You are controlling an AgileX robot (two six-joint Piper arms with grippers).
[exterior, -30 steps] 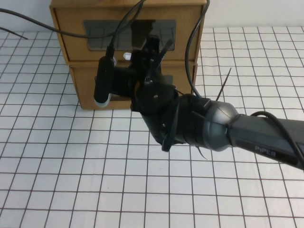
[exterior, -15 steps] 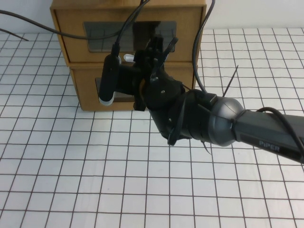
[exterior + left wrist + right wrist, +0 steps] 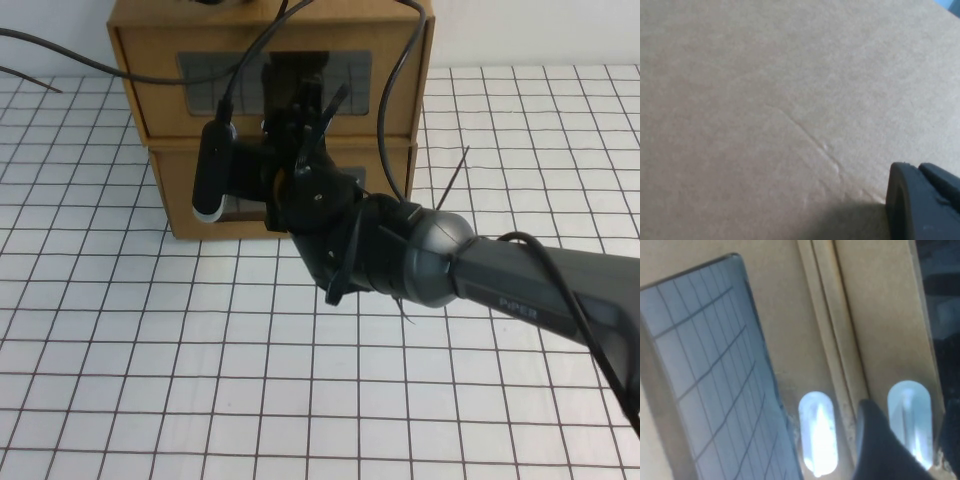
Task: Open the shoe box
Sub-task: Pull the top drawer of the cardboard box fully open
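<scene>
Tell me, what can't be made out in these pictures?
- Lower shoe box front, high view: mostly hidden behind the right end effector and its arm.
- Left end effector, left wrist view: near plain cardboard, cut off by the frame edge.
- Box contents, right wrist view: the window only reflects the grid.

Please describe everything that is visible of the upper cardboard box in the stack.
The upper box is brown cardboard, shut, with a dark see-through window in its front. It stands level on the lower box, at the far side of the gridded table. Two pale oval tabs flank the seam between the boxes. The right gripper, open, reaches at its front beside the window; whether it touches is hidden. The left gripper sits close over plain cardboard, seemingly the box's top.
</scene>
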